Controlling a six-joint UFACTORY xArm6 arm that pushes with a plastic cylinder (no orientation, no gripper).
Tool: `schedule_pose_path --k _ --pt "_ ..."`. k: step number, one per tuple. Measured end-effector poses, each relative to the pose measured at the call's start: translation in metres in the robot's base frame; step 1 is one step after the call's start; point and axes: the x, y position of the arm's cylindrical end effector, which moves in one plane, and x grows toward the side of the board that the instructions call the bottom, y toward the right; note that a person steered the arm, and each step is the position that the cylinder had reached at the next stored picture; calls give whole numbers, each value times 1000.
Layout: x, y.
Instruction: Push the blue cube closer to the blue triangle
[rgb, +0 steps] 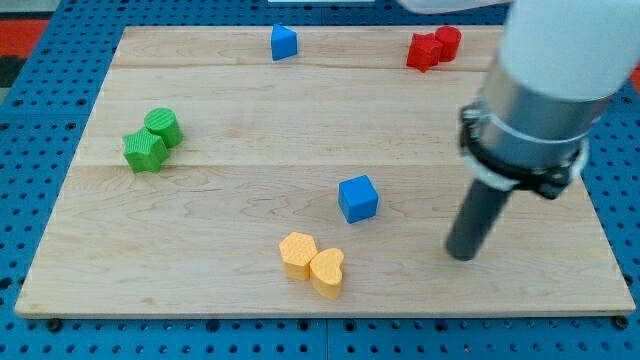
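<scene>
The blue cube (358, 198) sits on the wooden board a little right of its middle, toward the view's bottom. The blue triangle (284, 42) stands at the view's top edge of the board, left of centre. My tip (461, 255) rests on the board to the right of the blue cube and slightly lower in the view, apart from it. The rod rises from the tip to a grey and white arm body at the upper right.
Two red blocks (432, 48) touch each other at the top right. A green cylinder (163, 126) and a green star block (144, 151) sit together at the left. Two yellow blocks (312, 262), one heart-shaped, lie just below the blue cube. The board (200, 240) lies on a blue pegboard.
</scene>
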Motion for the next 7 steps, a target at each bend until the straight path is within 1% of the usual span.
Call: schedule_pose_path --k 2,3,4,5,6,7 --pt "-41 -33" --pt "-39 -71" --pt "-53 -121" --pt "-96 -131" --pt "-114 -123" --pt "-114 -78"
